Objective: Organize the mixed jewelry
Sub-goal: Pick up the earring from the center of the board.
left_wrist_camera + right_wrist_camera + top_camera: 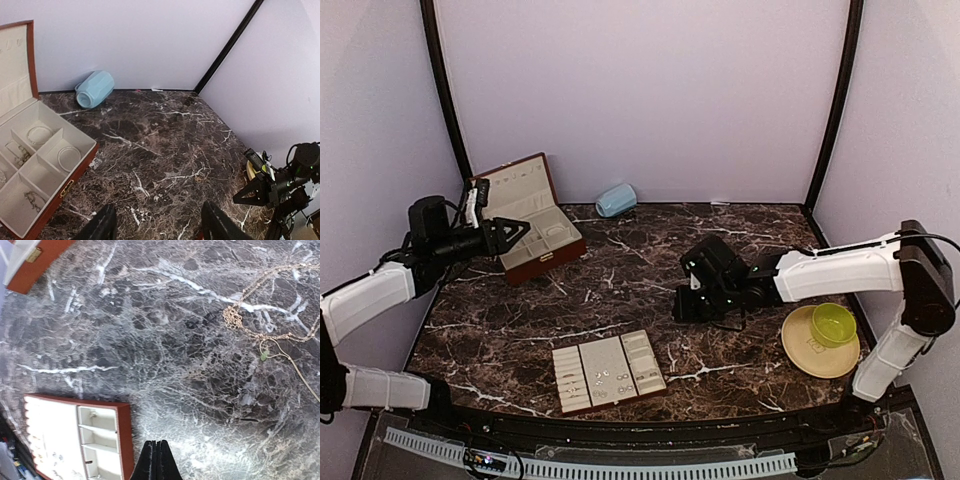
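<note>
Fine gold chains (270, 305) are lying loose mid-tabletop (620, 290), light, limp and tangle-prone; pinching one strand looks safest. Right tool (156, 460) is hovering pinched together, empty. Left tool (157, 225) is standing parted by the box (45, 165).

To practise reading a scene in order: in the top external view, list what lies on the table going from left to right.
Open jewelry box → blue cup on its side → flat jewelry tray → yellow plate carrying a green bowl.
</note>
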You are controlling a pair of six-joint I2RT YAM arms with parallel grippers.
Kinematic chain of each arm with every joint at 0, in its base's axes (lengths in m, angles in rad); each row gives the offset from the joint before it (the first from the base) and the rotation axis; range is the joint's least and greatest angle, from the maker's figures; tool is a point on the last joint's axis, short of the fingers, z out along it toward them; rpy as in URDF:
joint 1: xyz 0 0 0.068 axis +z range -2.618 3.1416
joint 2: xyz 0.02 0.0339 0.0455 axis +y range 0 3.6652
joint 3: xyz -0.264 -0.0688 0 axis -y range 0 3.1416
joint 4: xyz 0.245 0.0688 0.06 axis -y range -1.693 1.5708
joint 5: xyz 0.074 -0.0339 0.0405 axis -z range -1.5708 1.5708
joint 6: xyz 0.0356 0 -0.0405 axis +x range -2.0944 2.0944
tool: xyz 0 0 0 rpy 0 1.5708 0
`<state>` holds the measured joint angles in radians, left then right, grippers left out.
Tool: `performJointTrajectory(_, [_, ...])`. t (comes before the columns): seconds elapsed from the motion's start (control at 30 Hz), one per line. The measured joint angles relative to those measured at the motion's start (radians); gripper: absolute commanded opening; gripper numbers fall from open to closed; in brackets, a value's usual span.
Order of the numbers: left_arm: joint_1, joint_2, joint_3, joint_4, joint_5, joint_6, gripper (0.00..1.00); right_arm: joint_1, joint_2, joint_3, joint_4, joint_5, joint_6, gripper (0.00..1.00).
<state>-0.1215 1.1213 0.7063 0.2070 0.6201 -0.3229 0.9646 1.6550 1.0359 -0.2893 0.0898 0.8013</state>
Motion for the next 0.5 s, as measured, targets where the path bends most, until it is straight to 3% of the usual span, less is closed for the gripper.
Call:
performJointTrajectory(0.17, [-0.038, -0.048, -0.106, 0.207, 0.092, 0.003, 0.61, -0.036, -0.047, -0.083, 0.172, -0.14, -0.008, 0.0])
performJointTrajectory(0.5, [-0.396, -0.131, -0.228, 0.391, 0.039, 0.166, 0.62, -0.037, -0.148, -0.149, 0.494, -0.424, -0.032, 0.0])
